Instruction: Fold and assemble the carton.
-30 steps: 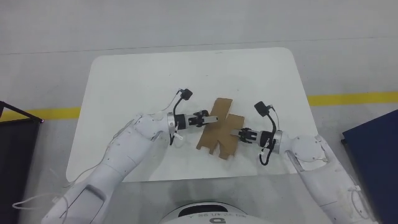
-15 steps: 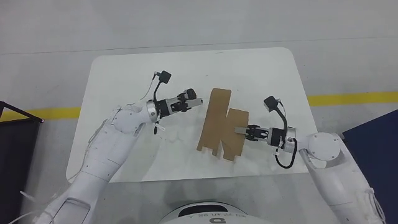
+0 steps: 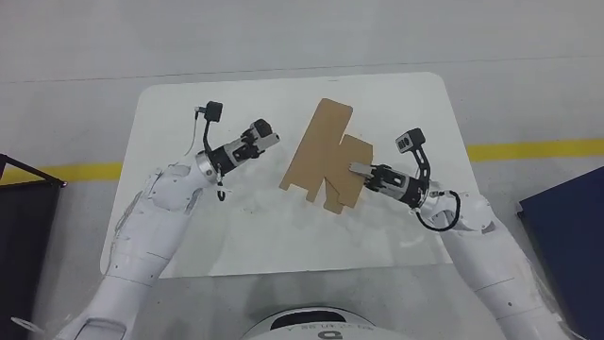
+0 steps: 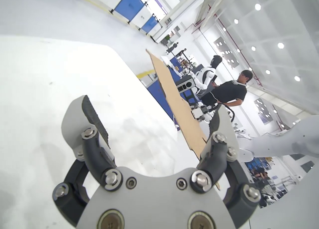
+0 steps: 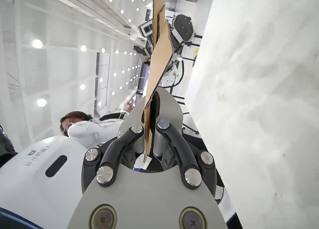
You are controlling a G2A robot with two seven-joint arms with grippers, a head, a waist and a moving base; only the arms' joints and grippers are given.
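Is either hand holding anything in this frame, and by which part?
The right hand is clamped on the flat carton, at the edge on that arm's side. The left hand is open and holds nothing.

Plain brown is shown by the carton (image 3: 323, 156), unprinted all over. The table (image 3: 189, 113) is seen in flat white. On the left gripper (image 4: 152, 107), silver-grey fingers (image 4: 73, 115), black links and dark ribbed pads (image 4: 96, 117) are picked out. The same silver and black is worn by the right gripper (image 5: 150, 101). At 3 o'clock a yellow stripe (image 3: 533, 149) is caught on the grey floor (image 3: 302, 19), and at 4 o'clock a dark blue panel (image 3: 566, 227).
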